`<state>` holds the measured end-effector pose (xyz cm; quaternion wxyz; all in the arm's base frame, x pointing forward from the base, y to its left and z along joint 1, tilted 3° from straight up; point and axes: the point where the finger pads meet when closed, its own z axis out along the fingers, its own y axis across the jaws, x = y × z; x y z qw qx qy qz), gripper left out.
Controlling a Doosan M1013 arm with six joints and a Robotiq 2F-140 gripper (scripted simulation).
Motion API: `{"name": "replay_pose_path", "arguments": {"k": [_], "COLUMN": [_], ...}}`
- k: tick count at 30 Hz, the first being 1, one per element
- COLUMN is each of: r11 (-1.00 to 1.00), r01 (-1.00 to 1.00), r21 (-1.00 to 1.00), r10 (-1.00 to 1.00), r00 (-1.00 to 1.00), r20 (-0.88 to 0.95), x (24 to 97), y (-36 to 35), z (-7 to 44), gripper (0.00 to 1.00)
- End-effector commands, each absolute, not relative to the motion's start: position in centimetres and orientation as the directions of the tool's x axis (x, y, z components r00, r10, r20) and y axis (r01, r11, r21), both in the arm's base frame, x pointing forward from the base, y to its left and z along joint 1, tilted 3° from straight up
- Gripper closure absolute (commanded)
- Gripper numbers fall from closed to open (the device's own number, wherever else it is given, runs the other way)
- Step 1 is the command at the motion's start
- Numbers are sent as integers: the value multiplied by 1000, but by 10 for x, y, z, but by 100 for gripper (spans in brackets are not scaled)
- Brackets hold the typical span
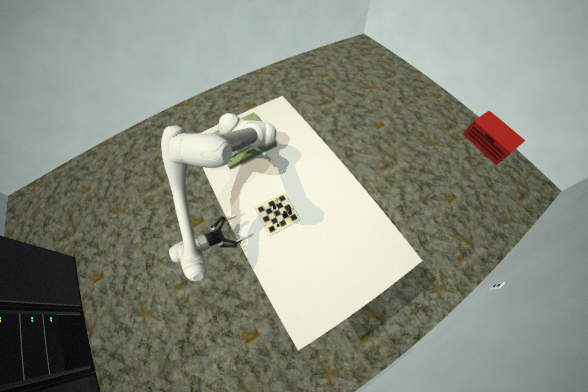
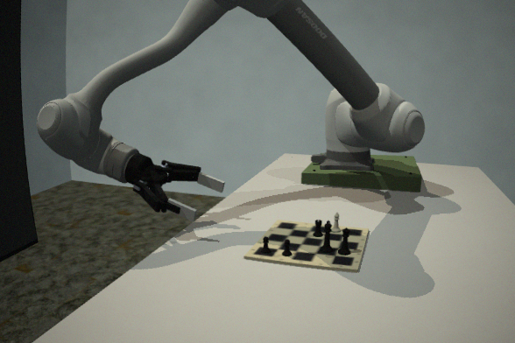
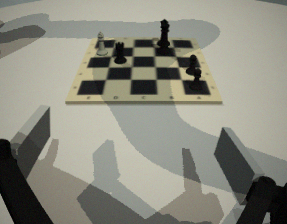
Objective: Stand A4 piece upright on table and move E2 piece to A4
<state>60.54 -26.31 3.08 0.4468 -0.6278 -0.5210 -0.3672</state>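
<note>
Gripper (image 1: 244, 226) (image 2: 209, 200) (image 3: 136, 132) open, empty, off the board (image 1: 270, 234) (image 2: 302, 265) (image 3: 143, 102). Black pawn (image 1: 278, 225) (image 2: 287, 248) (image 3: 192, 65) upright on A4; pale piece (image 1: 277, 200) (image 2: 336, 223) (image 3: 101, 45) upright on E2. Judged step: clearing A4, requiring careful approach between neighbours.

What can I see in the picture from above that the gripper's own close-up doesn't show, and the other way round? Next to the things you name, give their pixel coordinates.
Only the top view: a red box (image 1: 501, 134) by the wall, a black cabinet (image 1: 26, 270) and the green base plate (image 1: 253, 155) under the arm.

Only the wrist view: readable letters along the board's near edge, such as E and A.

Both: the chessboard (image 1: 268, 232) (image 3: 144, 102) with its pieces, the white table (image 1: 341, 240) (image 3: 254, 107), and the open gripper (image 1: 244, 226) (image 3: 136, 132).
</note>
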Motion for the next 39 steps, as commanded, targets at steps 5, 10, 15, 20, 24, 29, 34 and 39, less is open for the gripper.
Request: {"name": "replay_pose_path", "arguments": {"k": [5, 10, 15, 20, 24, 29, 34, 39], "r11": [-58, -58, -58, -58, -46, 65, 236, 402], "r01": [982, 982, 982, 982, 984, 988, 968, 914], "r21": [-178, -178, -178, -178, -174, -140, -90, -52], "r10": [326, 326, 326, 326, 350, 533, 708, 785], "r00": [187, 187, 187, 187, 179, 84, -108, -315], "r20": [927, 927, 927, 927, 920, 842, 698, 533], "x": [606, 607, 607, 607, 608, 615, 623, 634], "y": [-262, -261, -260, -260, -254, -209, -163, -136], "z": [59, 93, 109, 119, 115, 96, 77, 72], "gripper": [0, 0, 0, 0, 0, 0, 0, 0]}}
